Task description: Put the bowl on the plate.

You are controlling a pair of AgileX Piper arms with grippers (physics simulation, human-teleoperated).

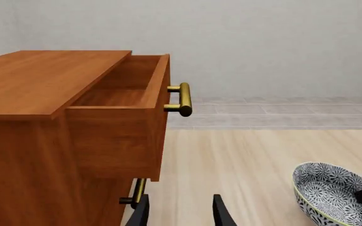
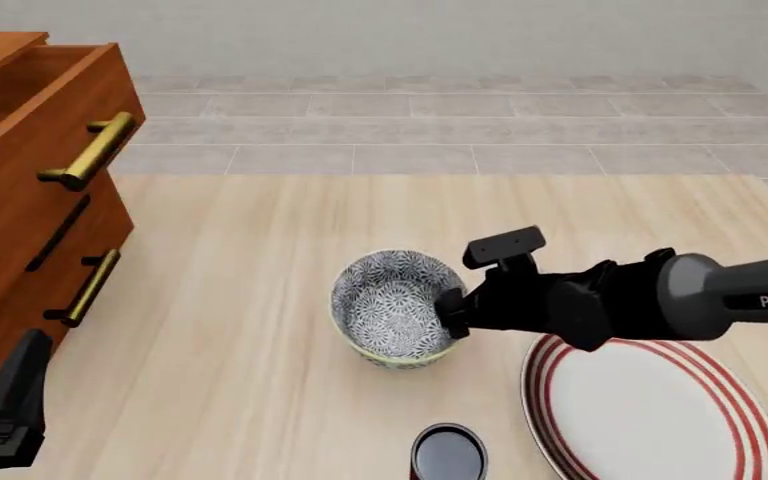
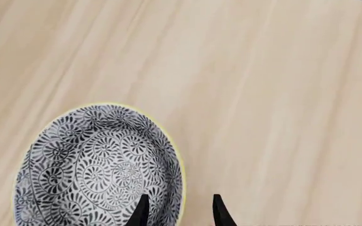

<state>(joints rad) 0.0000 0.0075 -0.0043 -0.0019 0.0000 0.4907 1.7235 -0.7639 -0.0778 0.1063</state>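
The bowl [image 2: 387, 305], grey-and-white floral with a pale yellowish rim, stands on the wooden table near its middle. My right gripper [image 2: 448, 312] reaches in from the right and is open at the bowl's right rim. In the right wrist view the bowl [image 3: 99, 169] fills the lower left, and the right gripper [image 3: 179, 212] straddles the rim, one finger inside and one outside. The plate [image 2: 651, 410], white with red rings, lies flat at the front right, just right of the bowl. My left gripper [image 2: 8, 410] is open and empty at the front left, far from the bowl [image 1: 332, 193].
A wooden cabinet [image 2: 24, 180] stands along the left side, its top drawer [image 1: 121, 89] pulled open with a brass handle [image 1: 184, 99]. A small dark cup [image 2: 448, 452] sits at the front between bowl and plate. Tiled floor lies beyond the table's far edge.
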